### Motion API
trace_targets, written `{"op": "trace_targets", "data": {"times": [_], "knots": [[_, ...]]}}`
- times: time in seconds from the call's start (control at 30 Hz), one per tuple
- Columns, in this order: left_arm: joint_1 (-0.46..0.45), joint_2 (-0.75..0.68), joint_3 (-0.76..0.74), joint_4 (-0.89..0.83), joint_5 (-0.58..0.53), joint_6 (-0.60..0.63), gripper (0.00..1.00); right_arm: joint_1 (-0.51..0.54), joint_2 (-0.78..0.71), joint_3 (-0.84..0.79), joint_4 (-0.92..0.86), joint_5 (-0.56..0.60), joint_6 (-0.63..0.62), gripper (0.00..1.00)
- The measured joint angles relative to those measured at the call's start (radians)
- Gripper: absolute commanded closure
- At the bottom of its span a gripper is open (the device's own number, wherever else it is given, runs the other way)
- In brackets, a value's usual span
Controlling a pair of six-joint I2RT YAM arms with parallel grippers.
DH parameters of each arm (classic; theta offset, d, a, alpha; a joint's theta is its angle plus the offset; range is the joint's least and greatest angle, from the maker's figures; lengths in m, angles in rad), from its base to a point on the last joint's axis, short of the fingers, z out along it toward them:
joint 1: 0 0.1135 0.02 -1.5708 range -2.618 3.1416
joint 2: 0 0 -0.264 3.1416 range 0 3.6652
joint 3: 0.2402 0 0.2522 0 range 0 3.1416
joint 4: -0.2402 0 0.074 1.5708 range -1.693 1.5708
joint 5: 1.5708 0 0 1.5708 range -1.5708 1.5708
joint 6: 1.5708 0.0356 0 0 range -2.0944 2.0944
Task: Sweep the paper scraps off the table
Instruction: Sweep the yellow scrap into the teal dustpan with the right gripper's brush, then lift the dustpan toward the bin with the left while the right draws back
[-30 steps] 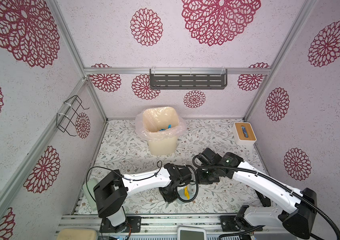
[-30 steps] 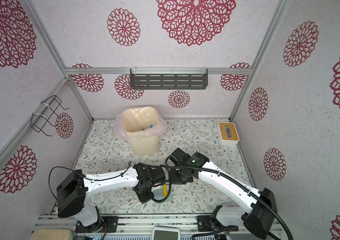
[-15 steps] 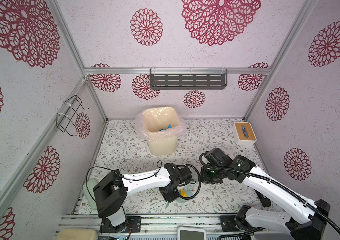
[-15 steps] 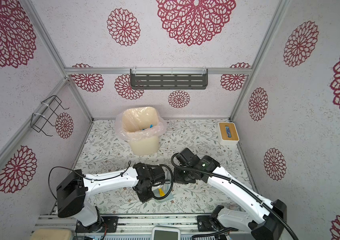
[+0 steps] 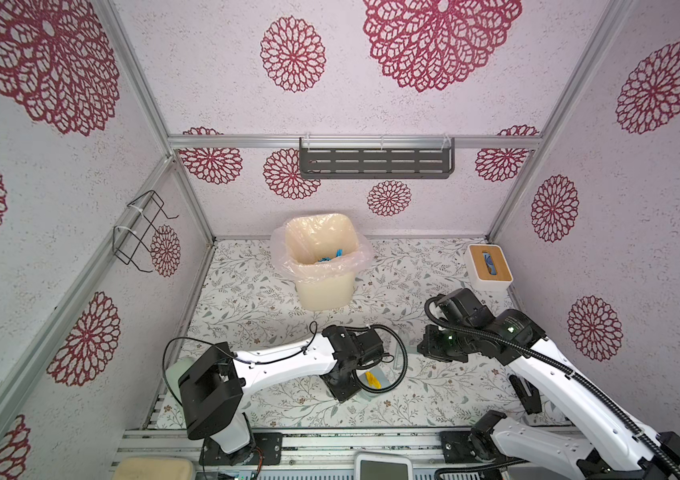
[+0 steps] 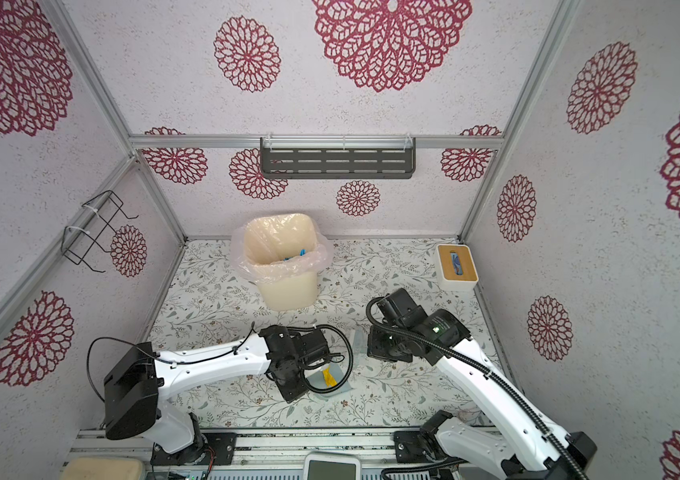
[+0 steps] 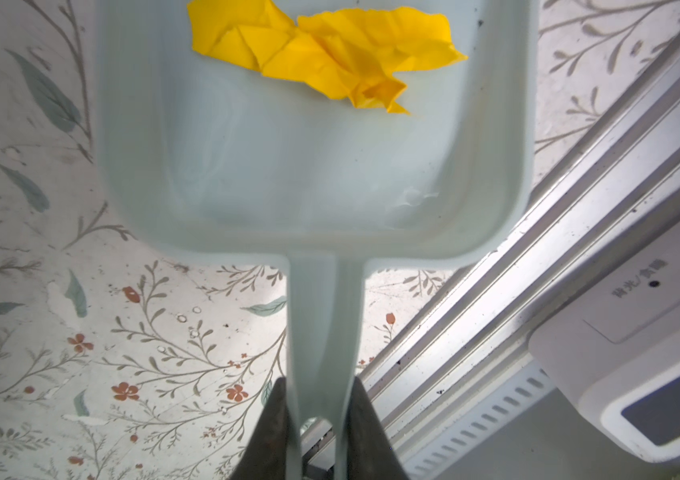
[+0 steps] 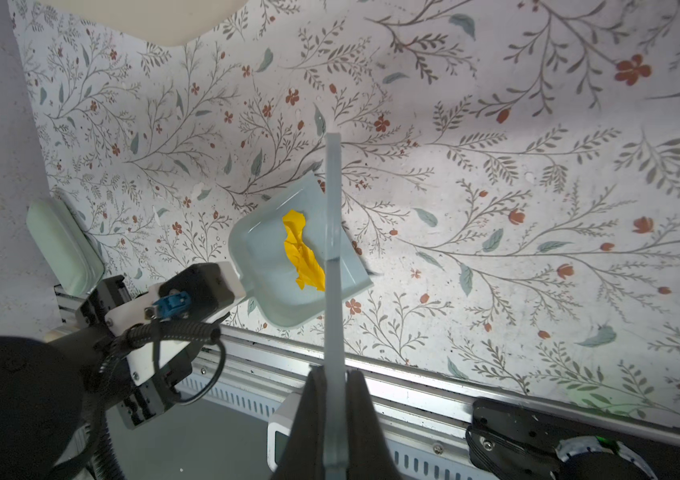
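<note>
- The left gripper [image 7: 318, 388] is clamped on the narrow handle of a pale blue dustpan [image 7: 313, 166], one dark finger pressed to each side of the handle in the left wrist view.
- A crumpled yellow paper scrap [image 7: 321, 54] lies inside the pan, close to its open front edge and clear of the back wall.
- In both top views the same scrap shows as a yellow spot [image 5: 372, 380] [image 6: 330, 377] just in front of the left arm's wrist, near the front edge of the table [image 5: 246, 299].
- Whether the pan sits flat on the leafy tabletop or is held just above it cannot be told.
- The right gripper [image 8: 335, 376] is closed tight on a thin, pale flat strip [image 8: 333, 199], seen edge-on and reaching forward from between the fingers.
- In the right wrist view the strip crosses in front of the pan's open edge, beside the yellow scrap; contact between strip and pan cannot be judged.
- In both top views the two grippers face each other across the pan, the right one well to the right of it.
- A cream bin [image 5: 323, 286] with a clear liner stands at the back of the table, with blue scraps [image 5: 332, 255] lying inside it.
- A white box [image 5: 489, 268] with a wooden top sits in the back right corner.
</note>
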Motion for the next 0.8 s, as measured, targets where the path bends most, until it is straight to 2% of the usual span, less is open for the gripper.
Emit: {"op": "trace_targets", "data": {"times": [0.4,0.57,0.8], "knots": [[-0.001,-0.132,0.027,0.008,-0.056,-0.029,1.00,-0.138,-0.090,0.019,-0.064,0.012,-0.058,1.00],[-0.001,-0.176,0.093,-0.031,-0.096,-0.055,1.00,-0.216,-0.093,0.040,-0.087,0.010,-0.122,1.00],[0.000,-0.248,0.210,-0.115,-0.165,-0.081,1.00,-0.313,-0.116,-0.008,-0.059,-0.080,-0.184,1.00]]}}
